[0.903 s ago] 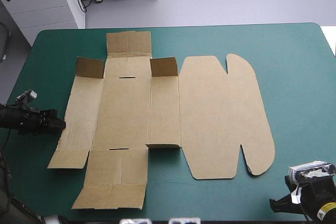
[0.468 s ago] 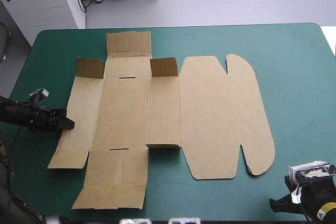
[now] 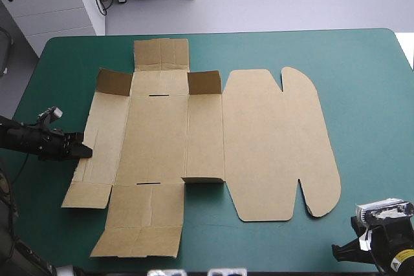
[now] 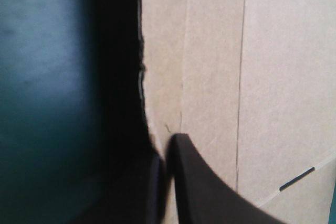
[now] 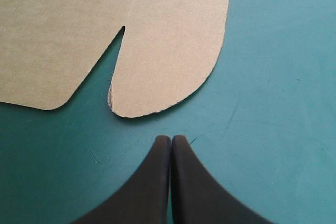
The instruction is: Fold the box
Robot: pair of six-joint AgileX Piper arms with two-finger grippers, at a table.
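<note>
The box (image 3: 158, 140) lies opened out and nearly flat on the teal-green cover (image 3: 369, 88), taking up the left and middle of the table, with its long side running from the left edge toward the right. Its wide lid panel (image 3: 278, 140), rounded at the corners and notched at the far and near ends, lies flat on the right side of the sheet. At the far side two small flaps (image 3: 204, 82) stand up from the board, one on each side of the middle panel, and a thin dark slot (image 3: 156, 95) shows between them. Everything else on the sheet lies flat or close to flat. The left gripper (image 3: 84, 151) comes in low from the table's left side and sits at the box's left edge, about halfway along that edge. Seen from the left wrist, its fingers are all but pressed together, with the ragged edge of the board pinched between them: one finger (image 4: 194, 177) lies on top of the sheet and the other is in shadow beneath it. The right gripper (image 5: 170, 140) is at the near right corner of the table, its fingers pressed together into one point and holding nothing. It hangs over bare cover, near the rounded near corner of the lid panel but not touching it.
</note>
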